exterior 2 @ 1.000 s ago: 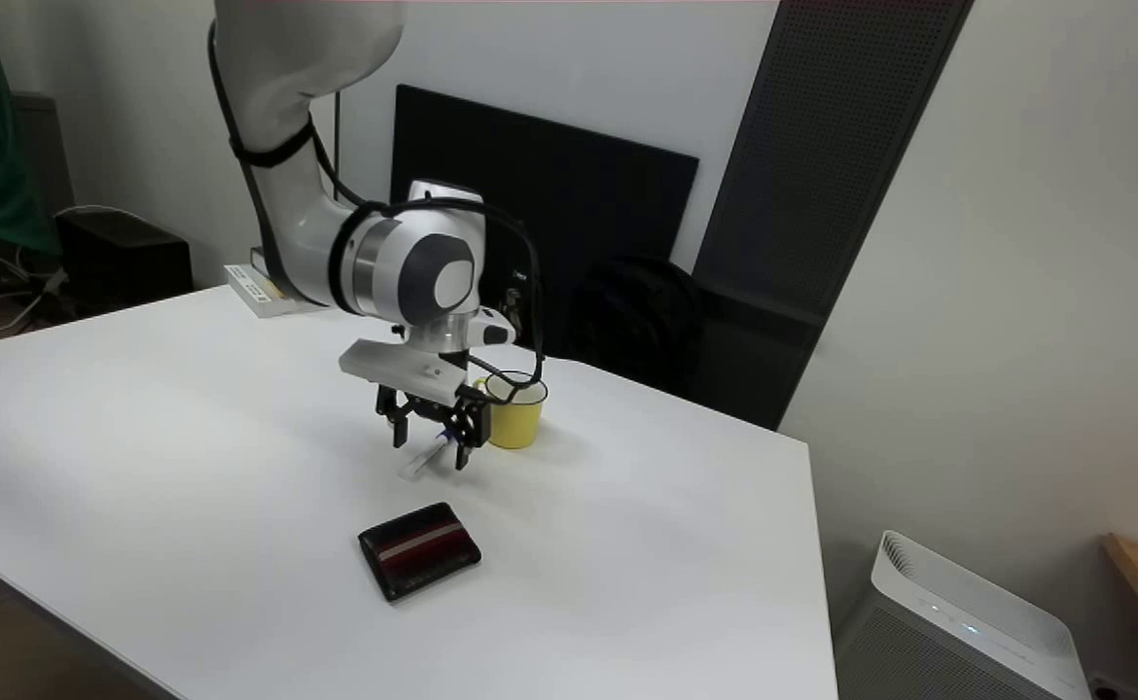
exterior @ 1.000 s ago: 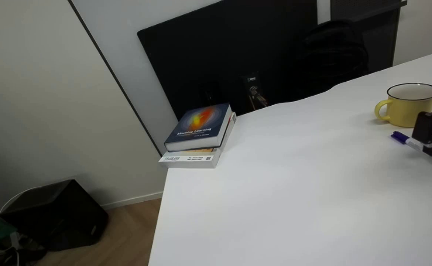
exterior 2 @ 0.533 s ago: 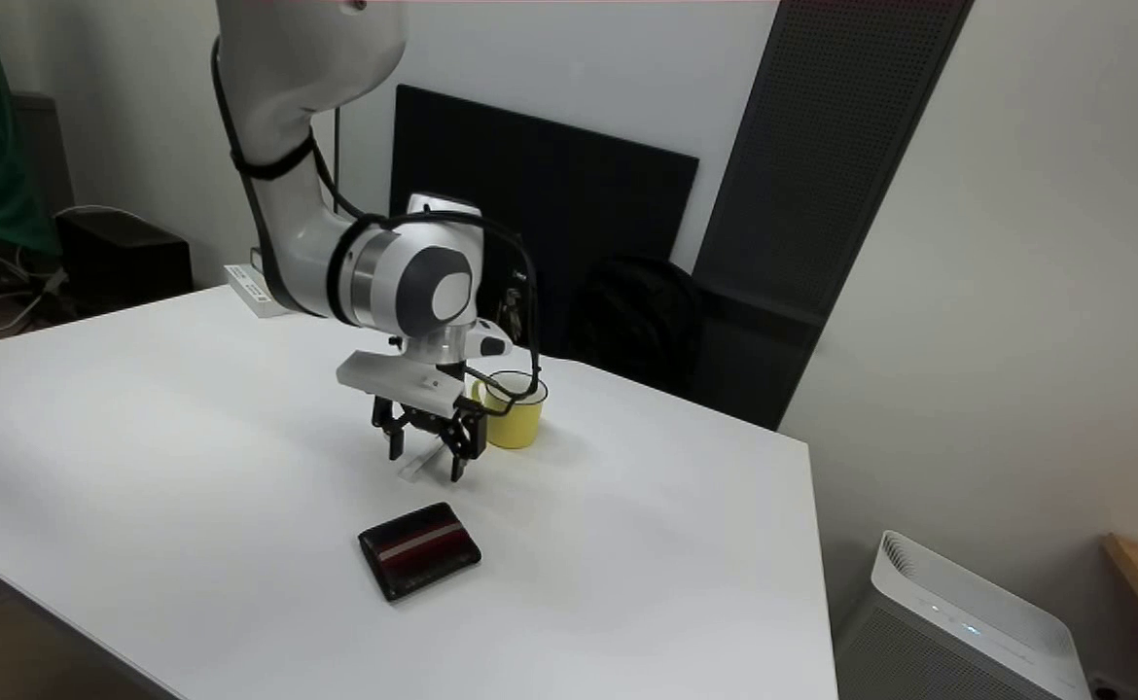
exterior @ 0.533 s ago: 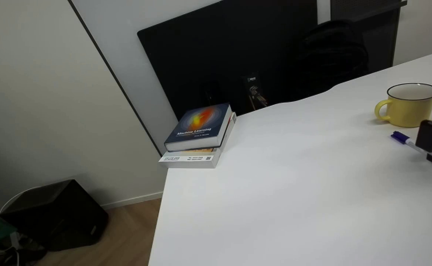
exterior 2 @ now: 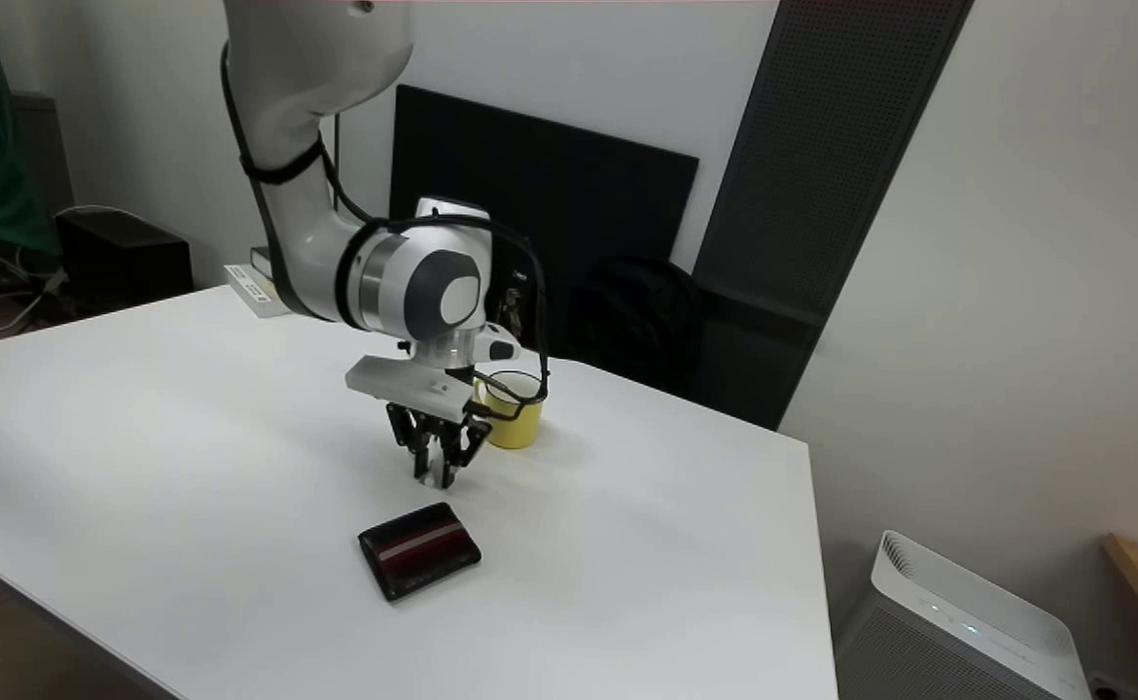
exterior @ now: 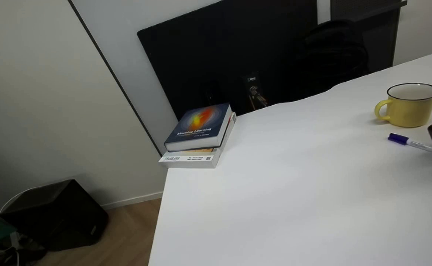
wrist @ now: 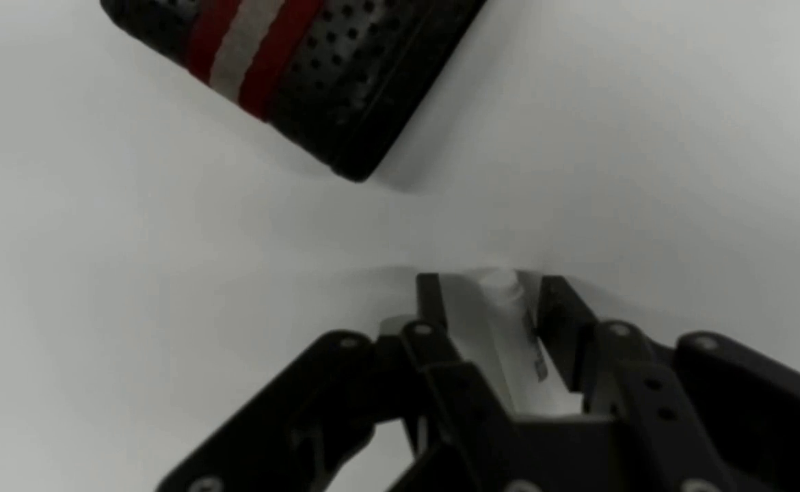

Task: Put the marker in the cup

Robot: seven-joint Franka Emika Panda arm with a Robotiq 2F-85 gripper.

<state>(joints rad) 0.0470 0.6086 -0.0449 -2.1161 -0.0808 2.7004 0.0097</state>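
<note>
- Plainly largest, the white tabletop [exterior 2: 647,544] carries the cup [exterior: 410,111], a yellow mug standing upright.
- Next, the pale robot arm [exterior 2: 306,224] bends down close beside the cup.
- Two stacked books [exterior: 201,127] lie well apart from the cup on its handle side.
- Near the cup, the gripper [wrist: 492,297] is only partly closed, its fingers [wrist: 564,321] astride the marker [exterior: 415,143] with a gap on one side; whether the other finger touches it cannot be told.
- The cup is pale inside and dark-rimmed.
- A flat dark case [exterior 2: 419,551] with red and pale stripes lies farther from the cup than the gripper.
- Smallest, the marker lies near the cup, dark blue end closer to it, white end between the fingers.
</note>
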